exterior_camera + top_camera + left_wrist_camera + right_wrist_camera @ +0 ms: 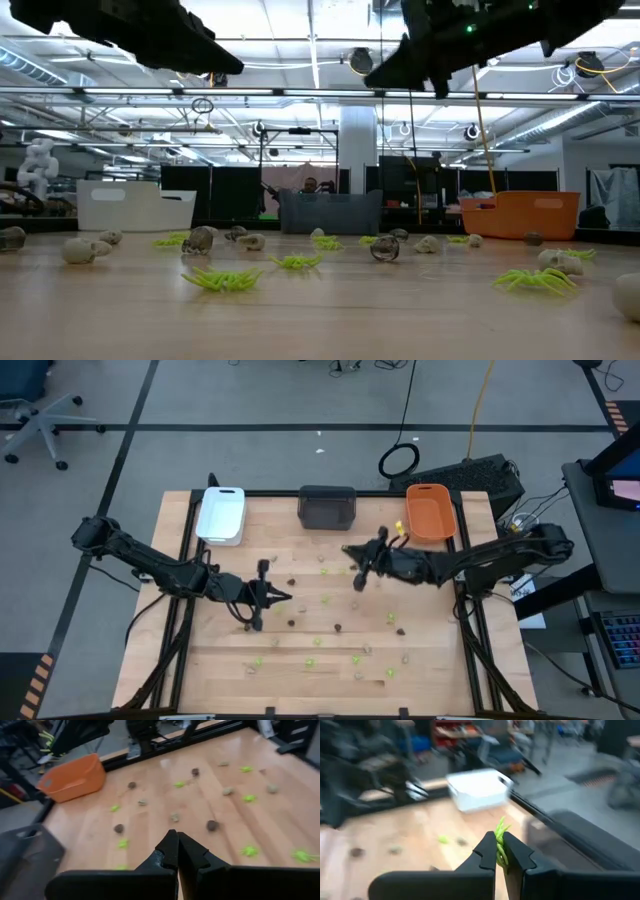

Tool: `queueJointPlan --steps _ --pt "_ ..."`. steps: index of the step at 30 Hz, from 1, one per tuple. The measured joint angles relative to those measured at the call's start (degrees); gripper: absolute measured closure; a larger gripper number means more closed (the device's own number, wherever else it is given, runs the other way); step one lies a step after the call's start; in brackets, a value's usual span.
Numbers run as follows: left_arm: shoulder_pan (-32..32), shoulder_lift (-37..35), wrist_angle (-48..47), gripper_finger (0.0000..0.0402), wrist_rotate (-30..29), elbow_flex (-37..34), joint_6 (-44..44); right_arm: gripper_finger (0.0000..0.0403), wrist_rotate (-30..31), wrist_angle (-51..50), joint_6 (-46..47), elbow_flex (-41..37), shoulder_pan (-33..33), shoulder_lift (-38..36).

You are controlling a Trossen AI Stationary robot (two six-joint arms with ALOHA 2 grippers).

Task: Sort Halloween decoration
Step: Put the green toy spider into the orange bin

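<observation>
The right hand [499,851] is seen with its fingers pressed together on a lime green piece [500,840], whose thin legs stick out above the fingertips (its lower part is hidden between them). In the high view this right hand [357,565] is held over the wooden surface [440,650], near the dark grey tray [327,507] and the orange tray [431,513].

The left hand [177,851] is closed, fingertip against fingertip, with nothing gripped; it is placed above the surface's left half [262,597], apart from the pieces below.

The remaining Halloween decoration [340,628] is scattered across the middle and near part of the surface: lime green, dark and pale pieces, lying singly. A white tray [222,515] is set at the far left edge.

No readable writing or label is found on the trays or hands.
</observation>
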Motion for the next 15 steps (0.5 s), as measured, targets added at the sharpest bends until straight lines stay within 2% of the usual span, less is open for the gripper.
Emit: queueJointPlan --steps 7,15 --pt "0.64 -0.02 0.43 0.0401 -2.2 0.0 4.95 0.0403 0.07 -26.48 5.86 6.72 -8.52 -7.7" --pt "3.96 0.0 0.51 0.0402 -2.23 0.0 4.86 0.0403 0.22 -49.9 6.65 18.12 -23.69 -7.23"
